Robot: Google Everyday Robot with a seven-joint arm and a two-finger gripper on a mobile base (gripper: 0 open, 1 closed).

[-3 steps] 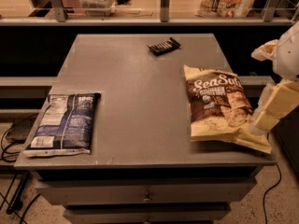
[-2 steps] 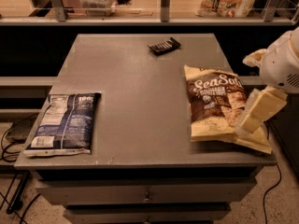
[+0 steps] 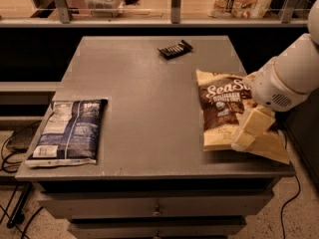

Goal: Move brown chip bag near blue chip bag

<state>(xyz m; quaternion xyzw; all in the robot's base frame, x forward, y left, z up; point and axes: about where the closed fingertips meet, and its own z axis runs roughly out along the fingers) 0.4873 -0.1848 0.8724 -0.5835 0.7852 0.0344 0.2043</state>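
A grey table with drawers below stands in front of a long wooden shelf, and a small black wrapped bar lies near the tabletop's far edge at about 12 o'clock. The blue chip bag lies flat at roughly 8 o'clock by the near left corner. The brown chip bag lies at about 4 o'clock along the right side, well apart from the blue one, and the gripper sits at its near right corner on a white arm coming in from 3 o'clock; it is not clamping the bag yet.
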